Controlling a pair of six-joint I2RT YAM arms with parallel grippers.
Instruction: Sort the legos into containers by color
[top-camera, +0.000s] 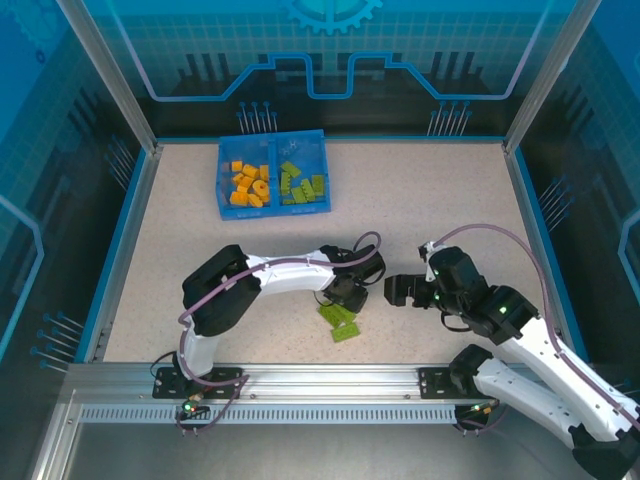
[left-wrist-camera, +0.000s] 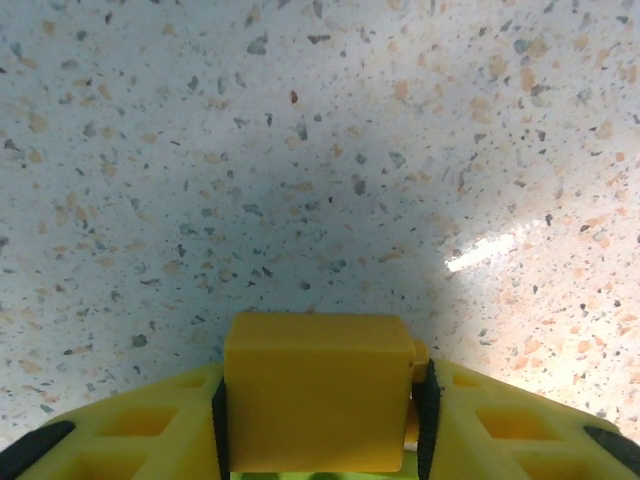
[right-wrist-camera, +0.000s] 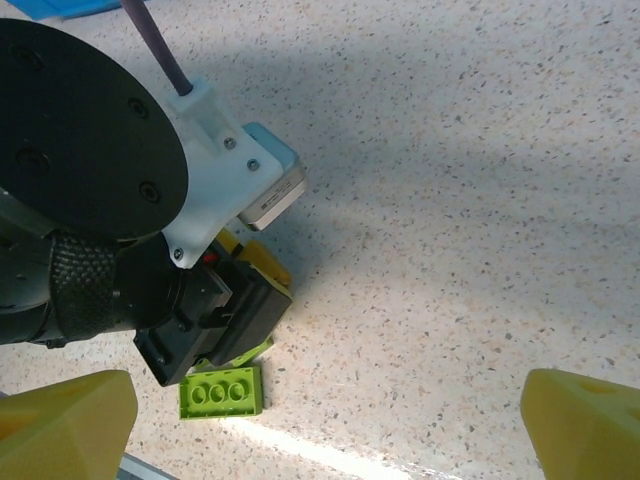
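In the left wrist view an orange lego (left-wrist-camera: 318, 385) fills the gap between my yellow fingers (left-wrist-camera: 130, 430), just above the speckled table; my left gripper (left-wrist-camera: 318, 415) is closing on it. From above, that left gripper (top-camera: 350, 291) sits at the table's middle front, over two light green legos (top-camera: 337, 315) (top-camera: 346, 332). The right wrist view has one green lego (right-wrist-camera: 220, 391) lying flat and another (right-wrist-camera: 243, 352) partly under the left gripper. My right gripper (top-camera: 393, 292) stands open and empty just right of them. The blue tray (top-camera: 272, 207) at the back holds orange legos (top-camera: 248, 185) left and green legos (top-camera: 302, 185) right.
The left arm's black wrist (right-wrist-camera: 90, 150) fills the upper left of the right wrist view, close to my right fingers (right-wrist-camera: 60, 425). Blue glass walls (top-camera: 110, 200) ring the table, and a metal rail (top-camera: 320, 385) runs along its near edge.
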